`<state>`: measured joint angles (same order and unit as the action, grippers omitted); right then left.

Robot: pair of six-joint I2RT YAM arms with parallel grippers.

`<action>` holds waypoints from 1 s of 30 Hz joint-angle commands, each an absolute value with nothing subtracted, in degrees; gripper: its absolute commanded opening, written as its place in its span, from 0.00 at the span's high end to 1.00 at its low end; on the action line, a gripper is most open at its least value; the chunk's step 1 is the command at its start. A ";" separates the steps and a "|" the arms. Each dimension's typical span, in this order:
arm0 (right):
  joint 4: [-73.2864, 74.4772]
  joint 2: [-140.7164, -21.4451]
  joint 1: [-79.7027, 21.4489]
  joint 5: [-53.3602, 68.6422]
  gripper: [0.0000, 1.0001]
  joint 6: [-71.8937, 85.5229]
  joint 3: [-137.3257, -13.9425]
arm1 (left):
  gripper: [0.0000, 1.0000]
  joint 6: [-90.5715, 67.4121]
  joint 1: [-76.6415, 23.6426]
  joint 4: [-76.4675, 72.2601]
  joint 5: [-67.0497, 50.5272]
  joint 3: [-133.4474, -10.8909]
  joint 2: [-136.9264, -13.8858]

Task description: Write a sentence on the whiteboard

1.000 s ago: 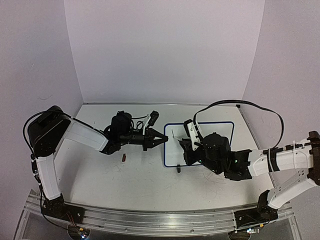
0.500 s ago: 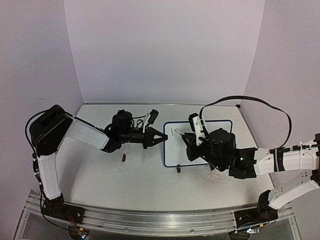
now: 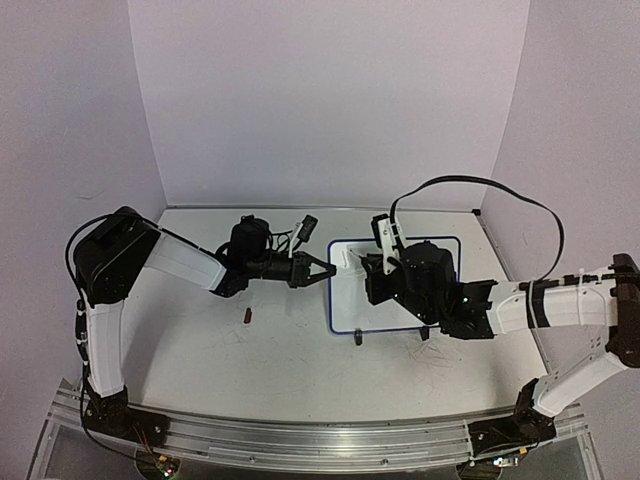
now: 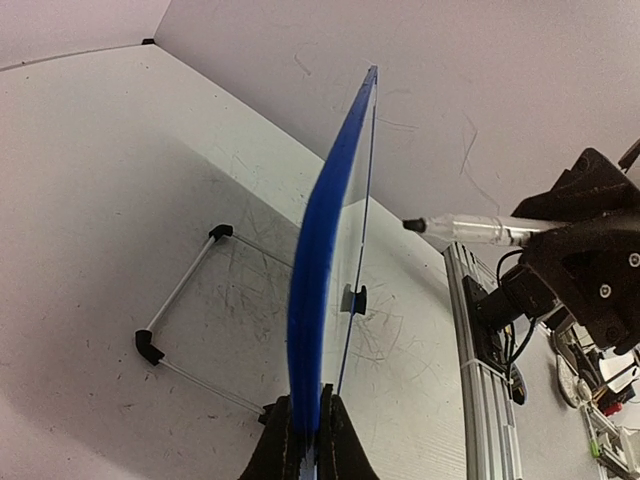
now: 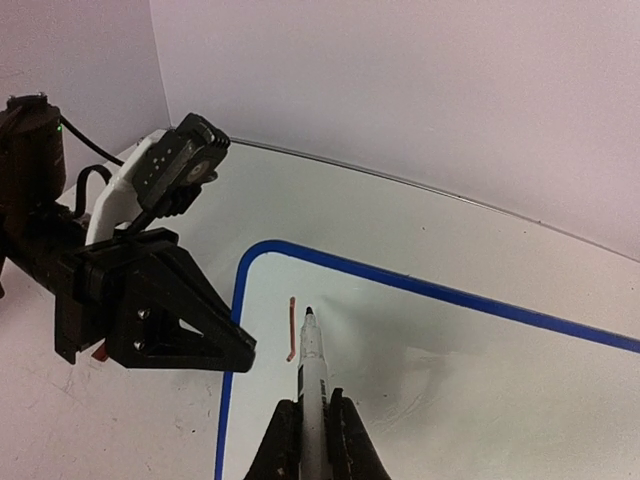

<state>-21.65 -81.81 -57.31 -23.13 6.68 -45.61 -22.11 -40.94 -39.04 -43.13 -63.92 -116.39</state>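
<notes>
The whiteboard (image 3: 345,300), white with a thin blue frame, lies right of centre. My left gripper (image 3: 328,271) is shut on its left edge. In the left wrist view the whiteboard (image 4: 318,270) runs edge-on out of my left gripper (image 4: 308,440). My right gripper (image 5: 313,430) is shut on a white marker (image 5: 312,370) with a black tip. The tip hovers over the upper left of the whiteboard (image 5: 480,380), beside one short reddish stroke (image 5: 290,328). No sentence is in view. From above, my right gripper (image 3: 372,262) sits over the board's top left.
A small red-brown cap (image 3: 248,317) lies on the table left of the board. The board's wire stand (image 4: 185,300) and a black foot (image 3: 357,338) stick out beneath it. A black cable (image 3: 480,190) loops over the right arm. An aluminium rail (image 3: 300,440) runs along the near edge.
My right gripper has carried the marker slightly towards the back wall, near the board's upper left corner. My left gripper and the board edge have shifted slightly towards the back wall.
</notes>
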 commanded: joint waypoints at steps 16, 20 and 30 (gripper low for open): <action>-23.82 -86.96 -55.47 -21.21 1.00 7.26 -50.18 | 1.00 -22.59 -41.02 -32.06 -39.04 -64.42 -117.43; -23.82 -87.36 -55.47 -22.93 1.00 7.92 -50.14 | 1.00 -22.48 -41.12 -32.01 -39.04 -64.37 -117.22; -22.38 -85.86 -55.47 -26.42 1.00 9.40 -48.46 | 1.00 -22.13 -41.13 -31.80 -38.96 -64.44 -117.11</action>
